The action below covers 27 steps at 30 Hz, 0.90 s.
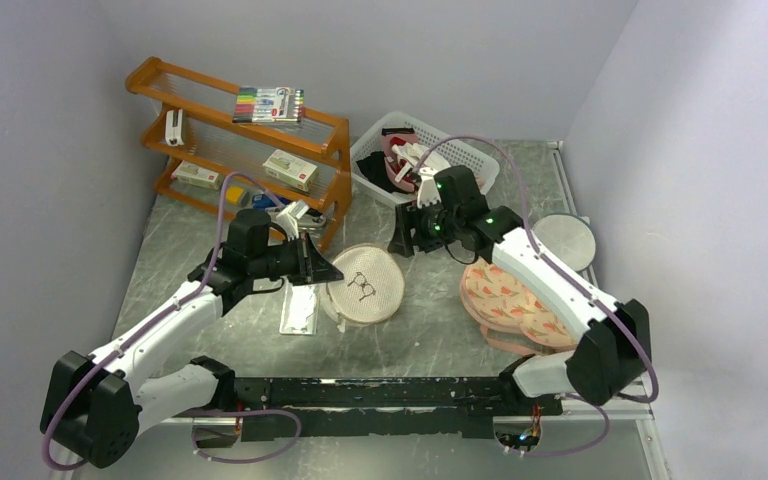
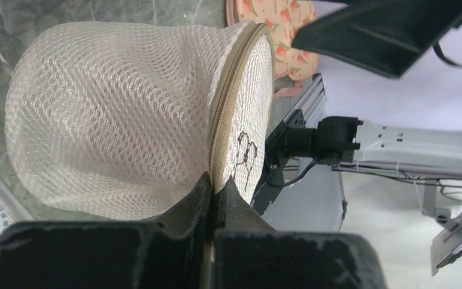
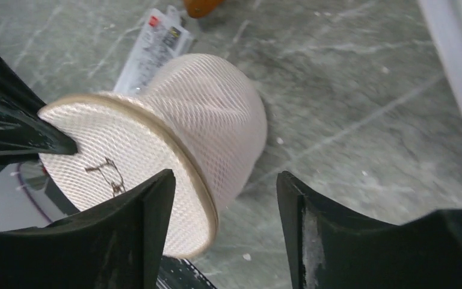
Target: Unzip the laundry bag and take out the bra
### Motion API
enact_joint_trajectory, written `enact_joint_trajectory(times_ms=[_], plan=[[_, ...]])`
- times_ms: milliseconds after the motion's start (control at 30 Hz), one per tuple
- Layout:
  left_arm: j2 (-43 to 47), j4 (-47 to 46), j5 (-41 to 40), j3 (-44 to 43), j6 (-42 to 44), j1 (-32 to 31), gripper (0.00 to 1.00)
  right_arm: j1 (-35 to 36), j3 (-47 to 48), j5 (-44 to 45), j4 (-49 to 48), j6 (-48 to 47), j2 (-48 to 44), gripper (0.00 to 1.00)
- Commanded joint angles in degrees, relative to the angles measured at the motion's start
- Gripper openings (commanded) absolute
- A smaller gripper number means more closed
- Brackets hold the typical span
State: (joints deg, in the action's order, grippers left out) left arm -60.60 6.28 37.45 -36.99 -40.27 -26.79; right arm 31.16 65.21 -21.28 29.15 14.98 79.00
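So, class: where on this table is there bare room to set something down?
Bare table lies between the laundry bag and the black rail at the near edge, and in a narrower strip between bag and peach pads. The back is crowded: shelf rack, white basket, grey disc.

The laundry bag (image 2: 114, 114) is matt cream mesh cloth, and the table (image 3: 361, 90) is smooth, grey-marbled.

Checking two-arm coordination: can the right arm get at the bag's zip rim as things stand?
Probably yes. The open right pincer faces the bag with nothing between, and bare rim lies close before it. The left pincer is shut on the rim further round.
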Motion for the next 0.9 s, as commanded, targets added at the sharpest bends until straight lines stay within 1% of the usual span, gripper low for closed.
enact_joint_trajectory(times_ms=[0, 133, 267, 367, 500, 633, 767, 867], plan=[[0.7, -2.4, -2.9, 0.1, -7.1, -0.4, 0.07, 2.3, 1.0, 11.3, 7.3, 2.3, -5.0, 0.66], [-0.2, -4.1, -4.1, 0.0, -9.8, -0.4, 0.07, 6.9, -1.8, 11.9, 6.7, 5.8, -8.5, 0.75], [0.1, -4.1, -6.5, -0.6, -12.1, -0.4, 0.07, 9.8, -4.8, 11.1, 6.3, 8.7, -11.1, 0.85], [2.1, -6.2, -9.0, 1.2, -16.4, -0.4, 0.07, 11.0, -5.4, 9.1, 6.0, 10.1, -12.0, 0.87], [4.7, -9.7, -11.9, 4.4, -22.5, -0.4, 0.07, 14.3, -5.1, 10.4, 7.0, 12.4, -12.4, 0.87], [4.7, -10.7, -13.1, 4.8, -25.3, -0.4, 0.07, 18.9, -6.2, 13.5, 5.0, 17.7, -13.3, 0.86], [4.1, -11.7, -13.0, 4.9, -26.7, -0.4, 0.07, 24.4, -8.9, 18.2, 0.3, 23.4, -14.3, 0.81], [4.0, -12.4, -12.9, 5.2, -27.7, -0.4, 0.07, 28.2, -10.0, 20.7, -2.4, 26.4, -14.1, 0.73]])
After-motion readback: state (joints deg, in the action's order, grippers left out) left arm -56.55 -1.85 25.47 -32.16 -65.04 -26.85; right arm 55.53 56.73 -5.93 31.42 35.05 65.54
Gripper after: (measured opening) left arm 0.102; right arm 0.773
